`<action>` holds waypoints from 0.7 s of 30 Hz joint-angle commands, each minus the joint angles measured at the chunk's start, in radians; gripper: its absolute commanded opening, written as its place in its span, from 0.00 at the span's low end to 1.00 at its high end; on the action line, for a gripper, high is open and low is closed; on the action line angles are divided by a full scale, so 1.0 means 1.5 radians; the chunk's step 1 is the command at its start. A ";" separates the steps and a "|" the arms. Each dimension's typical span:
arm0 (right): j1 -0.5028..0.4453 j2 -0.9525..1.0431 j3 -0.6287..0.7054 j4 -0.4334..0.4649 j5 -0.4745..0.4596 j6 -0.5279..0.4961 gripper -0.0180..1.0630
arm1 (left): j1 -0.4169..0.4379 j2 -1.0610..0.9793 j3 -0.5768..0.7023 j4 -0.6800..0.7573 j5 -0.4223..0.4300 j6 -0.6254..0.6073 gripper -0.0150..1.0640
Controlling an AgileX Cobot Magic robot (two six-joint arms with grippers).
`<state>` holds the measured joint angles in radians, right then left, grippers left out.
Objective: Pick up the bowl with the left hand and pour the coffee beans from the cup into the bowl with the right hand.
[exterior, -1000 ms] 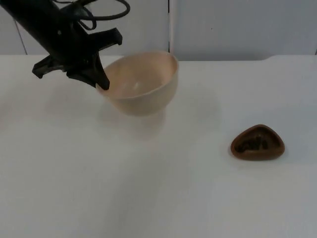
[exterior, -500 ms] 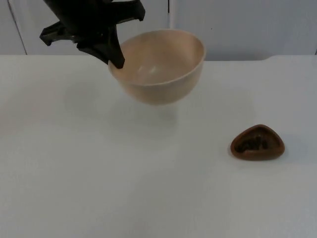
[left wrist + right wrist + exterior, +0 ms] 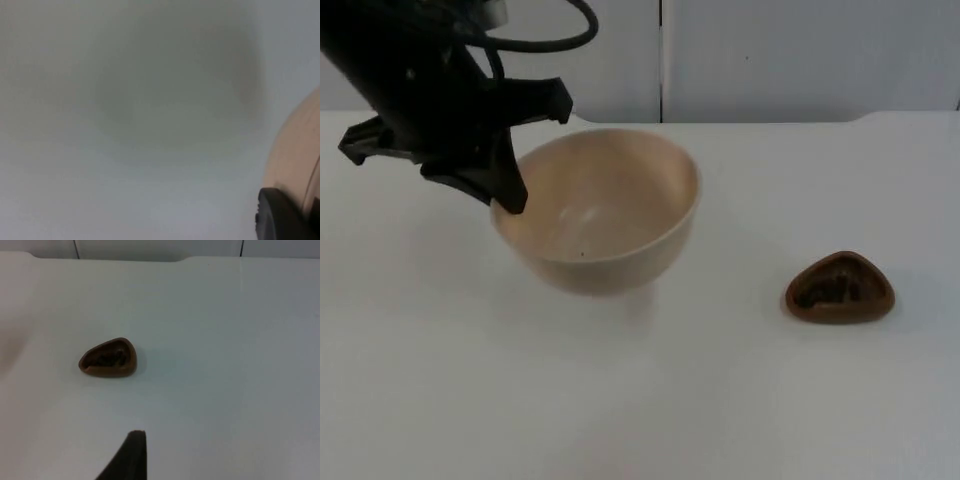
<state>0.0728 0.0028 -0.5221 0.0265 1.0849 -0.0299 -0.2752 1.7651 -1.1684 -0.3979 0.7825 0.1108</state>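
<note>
Since a moment ago my left gripper, clamped on the rim of the cream round plastic bowl, has carried it forward and lower above the white table, so next my waiting right gripper, fingers' state unclear, must grasp the small brown bean-filled cup standing well apart.

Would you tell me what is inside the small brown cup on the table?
The brown cup holds a small heap of dark coffee beans, seen through its open top. The cup's floor under the beans is covered, so how deep they lie cannot be told.
</note>
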 commanded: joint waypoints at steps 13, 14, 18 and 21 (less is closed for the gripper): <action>-0.004 0.002 0.004 -0.001 -0.005 0.000 0.99 | -0.109 -0.033 0.102 0.005 -0.065 0.002 0.01; -0.004 0.002 0.004 -0.001 -0.005 0.000 0.99 | -0.119 -0.033 0.102 0.007 -0.071 0.002 0.01; -0.004 0.002 0.004 -0.001 -0.005 0.000 0.99 | -0.142 -0.033 0.104 0.029 -0.083 -0.013 0.01; -0.004 0.002 0.004 -0.001 -0.005 0.000 0.99 | -0.141 -0.033 0.104 0.023 -0.091 -0.013 0.01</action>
<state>0.0728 0.0028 -0.5221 0.0265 1.0849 -0.0299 -0.4818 1.7273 -1.0153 -0.3695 0.6596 0.1048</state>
